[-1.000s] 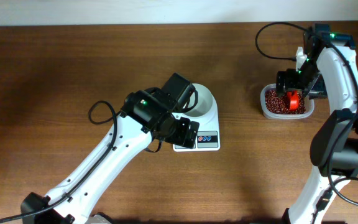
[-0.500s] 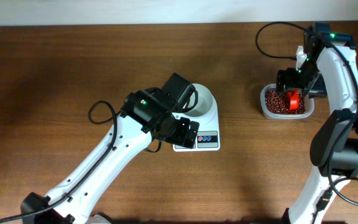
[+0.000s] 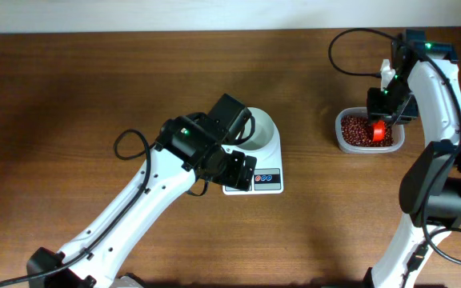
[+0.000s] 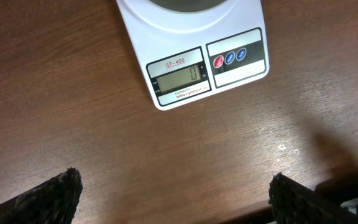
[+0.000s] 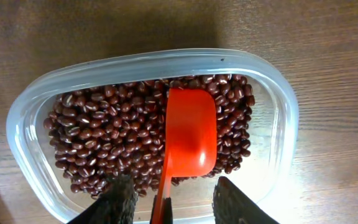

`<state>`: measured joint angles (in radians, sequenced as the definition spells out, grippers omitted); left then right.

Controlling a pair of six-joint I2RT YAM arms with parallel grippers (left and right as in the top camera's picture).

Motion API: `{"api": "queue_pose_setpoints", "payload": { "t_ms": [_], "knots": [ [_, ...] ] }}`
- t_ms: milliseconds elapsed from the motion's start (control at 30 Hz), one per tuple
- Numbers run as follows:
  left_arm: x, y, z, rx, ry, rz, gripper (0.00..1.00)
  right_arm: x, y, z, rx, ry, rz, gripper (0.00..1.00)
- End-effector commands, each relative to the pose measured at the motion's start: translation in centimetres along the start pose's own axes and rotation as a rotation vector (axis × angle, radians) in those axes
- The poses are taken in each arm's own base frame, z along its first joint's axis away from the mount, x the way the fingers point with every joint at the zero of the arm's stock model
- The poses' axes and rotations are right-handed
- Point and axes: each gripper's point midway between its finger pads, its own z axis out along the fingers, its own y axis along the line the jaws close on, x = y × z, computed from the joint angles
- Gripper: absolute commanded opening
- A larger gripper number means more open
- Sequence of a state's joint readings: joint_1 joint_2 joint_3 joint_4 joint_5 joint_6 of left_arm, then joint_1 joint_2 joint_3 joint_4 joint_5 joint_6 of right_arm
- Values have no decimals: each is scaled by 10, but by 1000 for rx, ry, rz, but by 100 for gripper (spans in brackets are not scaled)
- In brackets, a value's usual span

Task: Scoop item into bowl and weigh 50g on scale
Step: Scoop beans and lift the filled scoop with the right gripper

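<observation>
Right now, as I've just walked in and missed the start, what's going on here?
The right gripper hangs over a clear tub of beans, fingers open either side of the handle of a red scoop lying on the beans. The left gripper hangs wide open beside the scale, which reads zero. No beans show in the white bowl on it.

Brown wooden desk (image 3: pixel 94 96). Lying directly on it are a white digital scale (image 3: pixel 266 178) near the centre and, well apart to the right, a clear plastic tub (image 3: pixel 337 132).

Overhead straight down, left wrist above scale (image 4: pixel 185 37), right wrist perhaps closer over tub (image 5: pixel 166 56)
</observation>
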<state>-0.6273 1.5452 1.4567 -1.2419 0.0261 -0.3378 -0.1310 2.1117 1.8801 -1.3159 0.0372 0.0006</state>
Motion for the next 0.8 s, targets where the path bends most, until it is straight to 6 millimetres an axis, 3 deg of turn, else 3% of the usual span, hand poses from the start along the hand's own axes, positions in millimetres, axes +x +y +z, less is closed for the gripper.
{"api": "queue_pose_setpoints", "payload": {
  "t_ms": [0, 267, 400, 633, 767],
  "knots": [
    [1, 0, 2, -7, 4, -8, 99, 1, 2, -3, 1, -4, -1, 35],
    [1, 0, 2, -7, 4, -8, 99, 5, 2, -3, 1, 12, -2, 22],
    [1, 0, 2, -7, 4, -8, 99, 4, 2, -3, 1, 7, -3, 4],
    [1, 0, 2, -7, 4, -8, 99, -2, -8, -3, 26, -15, 11, 4],
    [1, 0, 2, -7, 4, -8, 99, 5, -9, 7, 3, 11, 24, 4]
  ]
}}
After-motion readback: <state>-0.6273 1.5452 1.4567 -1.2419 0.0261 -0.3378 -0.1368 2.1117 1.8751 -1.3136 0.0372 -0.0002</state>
